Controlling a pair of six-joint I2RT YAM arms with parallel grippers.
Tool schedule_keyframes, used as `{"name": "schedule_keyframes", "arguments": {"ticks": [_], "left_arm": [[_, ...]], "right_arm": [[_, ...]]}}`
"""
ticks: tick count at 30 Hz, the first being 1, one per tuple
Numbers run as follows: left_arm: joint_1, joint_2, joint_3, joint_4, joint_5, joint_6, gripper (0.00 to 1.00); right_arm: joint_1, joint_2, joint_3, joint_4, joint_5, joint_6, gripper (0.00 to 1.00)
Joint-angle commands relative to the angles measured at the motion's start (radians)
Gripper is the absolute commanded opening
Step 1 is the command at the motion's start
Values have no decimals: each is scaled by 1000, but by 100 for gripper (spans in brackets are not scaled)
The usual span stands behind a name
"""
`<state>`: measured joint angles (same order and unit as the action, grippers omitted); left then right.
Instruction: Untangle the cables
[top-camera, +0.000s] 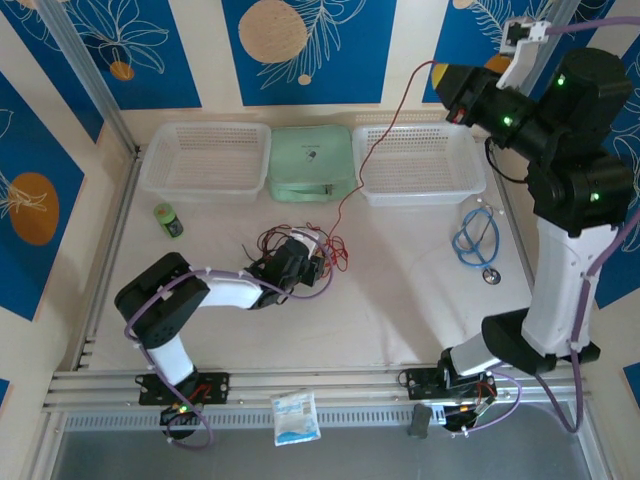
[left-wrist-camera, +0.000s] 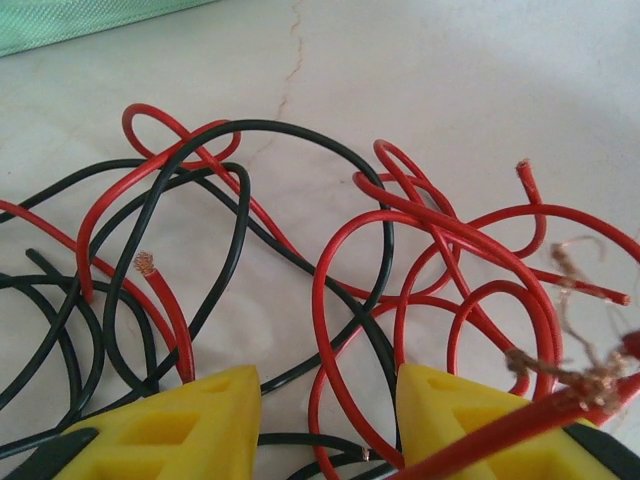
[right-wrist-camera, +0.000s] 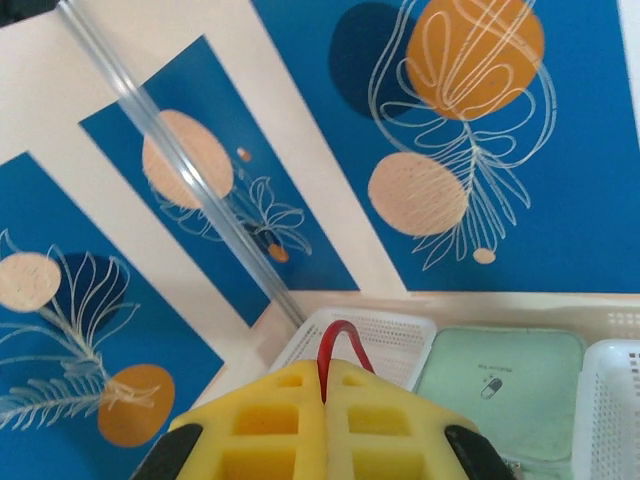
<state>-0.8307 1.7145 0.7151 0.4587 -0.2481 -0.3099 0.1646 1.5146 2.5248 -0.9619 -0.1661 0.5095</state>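
Cables lie in a knotted heap of red and black wire near the middle of the desk, just in front of the green box. One red wire has been drawn out of the heap: it runs up and over the right basket to the right gripper, which is raised high above the back of the desk. In the right wrist view its yellow fingers are pressed together with a red loop pinched between them.

The left gripper sits low at the heap. In the left wrist view its fingers stand apart, with red and black strands lying between and around them; a frayed red end crosses the right-hand finger, but nothing looks clamped.

By my reading the job is barely begun: one wire is partly freed, while the others cross and loop over each other many times.

Bare desk stretches to the right of the heap and toward the near edge, so there is room to spread wires out. The left basket, a small green jar and a coiled blue stethoscope stand well apart from the heap.
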Motion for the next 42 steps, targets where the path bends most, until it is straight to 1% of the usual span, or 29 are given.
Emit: {"name": "schedule_keyframes", "arguments": {"ticks": [1, 3, 6, 7, 8, 9, 11, 14, 17, 19, 20, 21, 25, 30, 33, 36, 42], "left_arm": [[9, -28, -13, -47, -16, -10, 41], [9, -31, -13, -54, -19, -6, 41], [10, -28, -12, -66, -28, -2, 42], [11, -29, -14, -69, -27, -2, 46], [12, -31, -16, -74, -23, -1, 53], [11, -35, -19, -75, -19, -1, 59], [11, -54, -24, -81, -10, -1, 67], [10, -112, -16, -118, 15, 15, 73], [7, -199, 12, -177, 67, 50, 78], [3, -261, 39, -218, 115, 76, 84], [2, -293, 58, -246, 144, 91, 93], [-1, -316, 78, -275, 167, 105, 99], [-16, -396, 165, -415, 216, 155, 100], [-36, -487, 196, -519, 213, 167, 100], [-49, -552, 178, -564, 182, 155, 100], [-62, -619, 150, -607, 139, 134, 100], [-70, -736, 94, -680, 59, 84, 99]], "right_arm": [[-83, 62, 57, 48, -98, 69, 0], [-142, 106, 106, 69, -151, 117, 0], [-219, 170, 211, 72, -184, 178, 0], [-243, 179, 224, 83, -194, 199, 0], [-265, 179, 218, 100, -210, 220, 0], [-279, 175, 201, 117, -223, 237, 0], [-295, 163, 147, 152, -240, 251, 0], [-298, 162, 101, 188, -247, 241, 0], [-300, 193, 117, 196, -225, 213, 0], [-300, 220, 136, 200, -196, 191, 0], [-300, 235, 140, 206, -180, 177, 0], [-300, 244, 142, 211, -164, 164, 0], [-298, 307, 139, 236, -88, 109, 0], [-288, 409, 167, 264, -20, 55, 0], [-273, 468, 210, 254, 0, 26, 0], [-247, 490, 199, 256, 43, -24, 0], [-184, 495, 49, 292, 180, -157, 0]]}}
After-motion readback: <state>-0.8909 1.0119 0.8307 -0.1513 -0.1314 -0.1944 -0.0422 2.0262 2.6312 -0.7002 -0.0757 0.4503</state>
